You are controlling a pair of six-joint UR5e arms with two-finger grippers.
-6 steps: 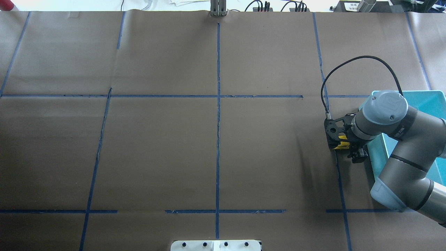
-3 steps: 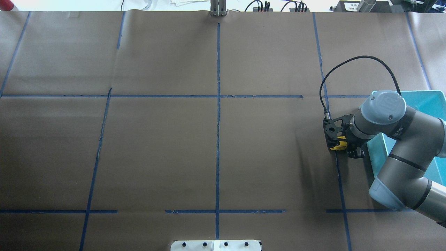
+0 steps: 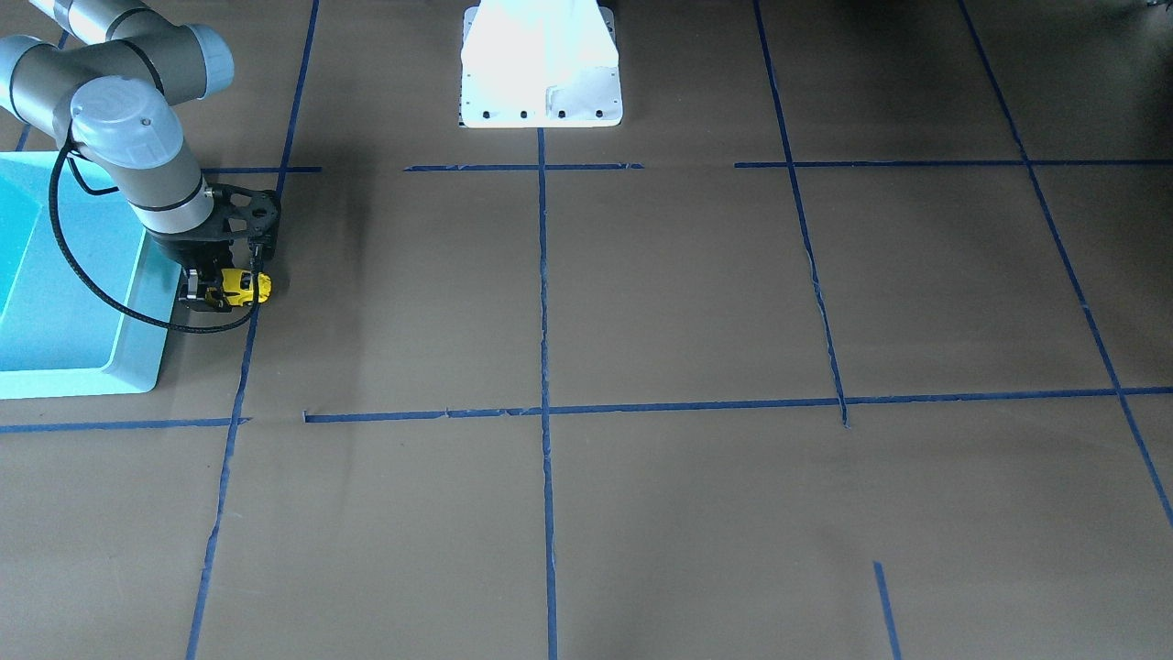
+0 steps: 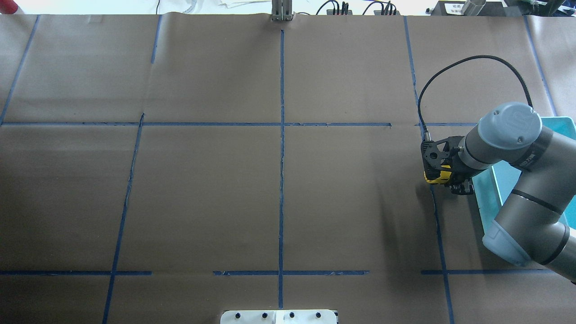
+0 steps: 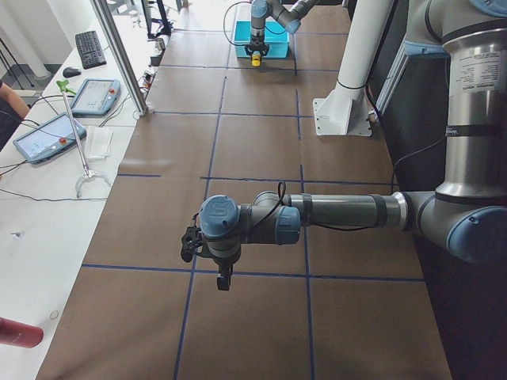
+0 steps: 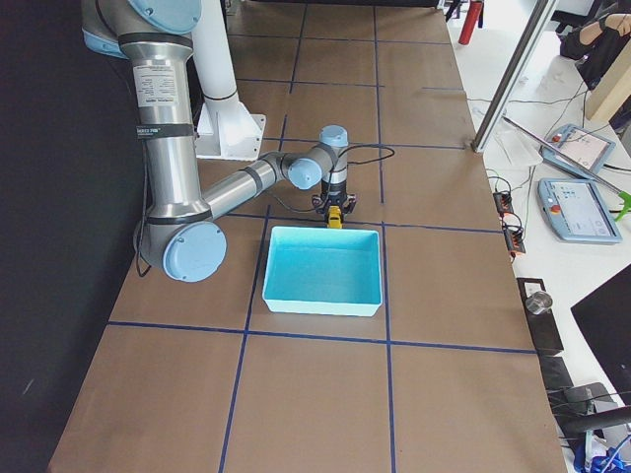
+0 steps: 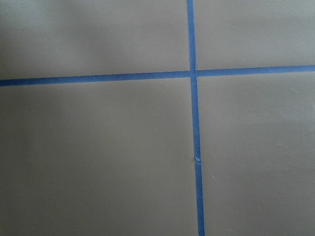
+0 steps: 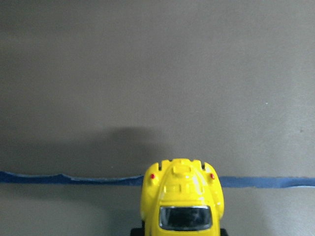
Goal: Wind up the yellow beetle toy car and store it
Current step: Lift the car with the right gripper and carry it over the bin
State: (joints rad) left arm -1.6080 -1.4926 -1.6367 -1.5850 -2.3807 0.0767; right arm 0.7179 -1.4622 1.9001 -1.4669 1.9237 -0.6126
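Note:
The yellow beetle toy car [image 4: 438, 175] is held in my right gripper [image 4: 450, 182], whose fingers are shut on it, just left of the turquoise bin [image 4: 487, 194]. In the front view the car [image 3: 242, 287] hangs at the gripper [image 3: 218, 291] beside the bin's rim [image 3: 137, 367]. The right wrist view shows the car's rounded body [image 8: 181, 194] over a blue tape line, with its shadow on the paper. My left gripper [image 5: 224, 280] shows only in the left side view, high over the paper; I cannot tell whether it is open.
Brown paper with blue tape lines [image 4: 281, 135] covers the table. The white robot base plate [image 3: 541, 82] stands at the near edge. The bin's inside [image 6: 323, 264] shows nothing in it. Tablets and a keyboard lie on a side table [image 5: 47, 134].
My right arm has shifted toward the far side, and the gripper with the car has moved a little that way, still beside the bin.

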